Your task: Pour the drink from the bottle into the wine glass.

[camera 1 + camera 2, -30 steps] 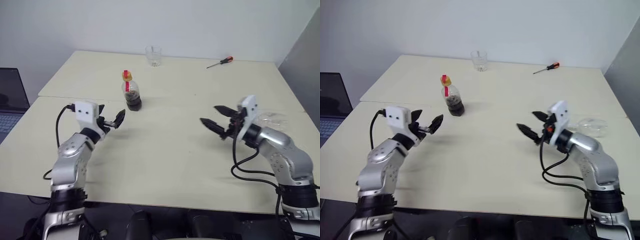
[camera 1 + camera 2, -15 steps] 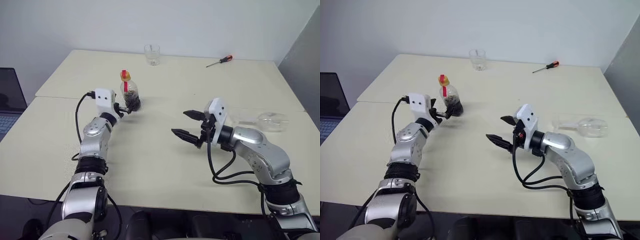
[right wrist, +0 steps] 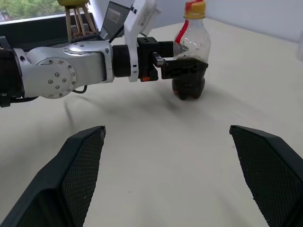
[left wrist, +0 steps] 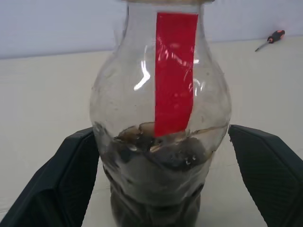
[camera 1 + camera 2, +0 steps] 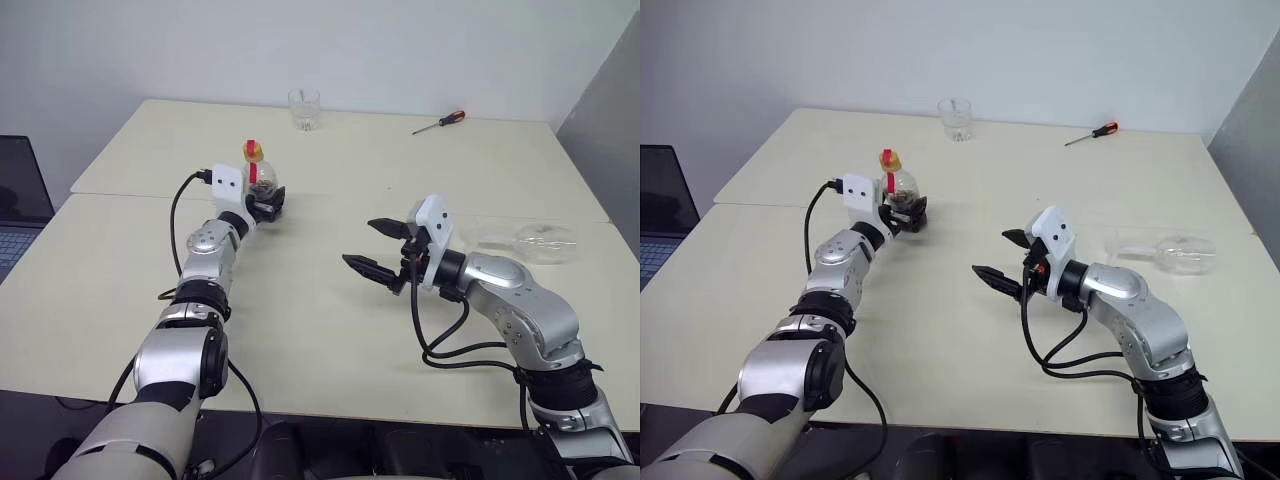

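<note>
While one bottle (image 5: pixel 260 188) stands, one wine glass (image 5: pixel 530 240) lies; one tumbler (image 5: pixel 305 110).

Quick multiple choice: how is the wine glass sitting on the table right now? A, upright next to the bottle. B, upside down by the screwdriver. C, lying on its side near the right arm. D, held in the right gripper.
C: the wine glass lies on its side on the table, beyond the open, empty right gripper.
</note>
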Controlling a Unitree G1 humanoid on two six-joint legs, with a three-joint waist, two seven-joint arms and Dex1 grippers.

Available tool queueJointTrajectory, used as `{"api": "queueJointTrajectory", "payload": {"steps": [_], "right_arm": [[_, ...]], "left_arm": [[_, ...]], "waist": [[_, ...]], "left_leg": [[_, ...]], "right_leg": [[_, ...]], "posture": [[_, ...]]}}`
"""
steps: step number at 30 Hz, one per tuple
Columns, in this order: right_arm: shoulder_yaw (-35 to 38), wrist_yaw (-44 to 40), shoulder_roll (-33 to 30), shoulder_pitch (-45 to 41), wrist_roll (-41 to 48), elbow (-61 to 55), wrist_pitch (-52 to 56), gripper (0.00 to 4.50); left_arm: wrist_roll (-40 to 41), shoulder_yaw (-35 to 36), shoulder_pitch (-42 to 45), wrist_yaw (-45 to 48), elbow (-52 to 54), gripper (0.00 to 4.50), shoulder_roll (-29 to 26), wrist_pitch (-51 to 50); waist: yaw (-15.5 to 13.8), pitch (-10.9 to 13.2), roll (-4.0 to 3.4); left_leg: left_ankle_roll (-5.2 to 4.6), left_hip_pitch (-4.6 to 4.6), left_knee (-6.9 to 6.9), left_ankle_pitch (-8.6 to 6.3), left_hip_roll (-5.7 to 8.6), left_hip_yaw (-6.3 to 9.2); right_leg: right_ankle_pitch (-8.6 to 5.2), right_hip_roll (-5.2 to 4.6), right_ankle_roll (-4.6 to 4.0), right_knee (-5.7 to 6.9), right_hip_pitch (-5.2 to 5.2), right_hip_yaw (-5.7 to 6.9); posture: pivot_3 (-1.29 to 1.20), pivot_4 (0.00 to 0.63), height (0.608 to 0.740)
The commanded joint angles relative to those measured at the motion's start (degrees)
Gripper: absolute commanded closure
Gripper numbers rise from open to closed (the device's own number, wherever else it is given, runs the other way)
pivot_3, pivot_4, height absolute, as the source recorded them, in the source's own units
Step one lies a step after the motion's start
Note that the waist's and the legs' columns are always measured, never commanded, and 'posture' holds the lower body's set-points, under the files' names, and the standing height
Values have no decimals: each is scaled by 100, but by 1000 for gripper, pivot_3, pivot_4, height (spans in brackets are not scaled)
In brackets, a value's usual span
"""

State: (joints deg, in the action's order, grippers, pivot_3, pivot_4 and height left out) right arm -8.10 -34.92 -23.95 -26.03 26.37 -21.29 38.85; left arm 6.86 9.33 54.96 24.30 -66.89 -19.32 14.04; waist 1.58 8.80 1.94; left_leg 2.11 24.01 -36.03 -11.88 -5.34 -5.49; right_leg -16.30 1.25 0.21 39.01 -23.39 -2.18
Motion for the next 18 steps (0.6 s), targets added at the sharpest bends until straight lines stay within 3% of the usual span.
{"api": "queueJointTrajectory", "payload": {"steps": [1,4,7,13,18], "right_arm": [[108,58,-10,-92,32,-320,26,0],[104,95,-13,-132,-28,-297,27,0],[194,162,0,-95,-25,-334,5,0],[266,258,10,-49,-8,-319,-21,0],[433,394,14,-164,-124,-158,-171,0]], "left_arm": [[-125,3,204,14,-342,24,1,187],[-27,152,336,109,-501,24,4,233],[-57,164,421,172,-562,586,5,325],[-120,201,484,142,-606,2282,-26,373],[-123,181,306,377,-466,2756,-101,443]], "waist": [[-2,0,0],[-2,0,0],[-2,1,1],[4,1,1],[7,1,1]], "left_leg": [[0,0,0,0,0,1],[0,1,0,0,-1,1],[0,4,-1,0,-1,0],[1,6,-1,0,0,-3],[1,9,-1,1,-2,-5]], "right_leg": [[0,0,0,0,0,0],[0,0,0,1,-2,1],[0,0,0,2,-4,3],[1,0,-1,2,-7,2],[2,1,-3,2,-13,2]], "posture": [[0,150,740],[0,150,740],[0,150,740],[0,150,740],[0,150,740]]}}
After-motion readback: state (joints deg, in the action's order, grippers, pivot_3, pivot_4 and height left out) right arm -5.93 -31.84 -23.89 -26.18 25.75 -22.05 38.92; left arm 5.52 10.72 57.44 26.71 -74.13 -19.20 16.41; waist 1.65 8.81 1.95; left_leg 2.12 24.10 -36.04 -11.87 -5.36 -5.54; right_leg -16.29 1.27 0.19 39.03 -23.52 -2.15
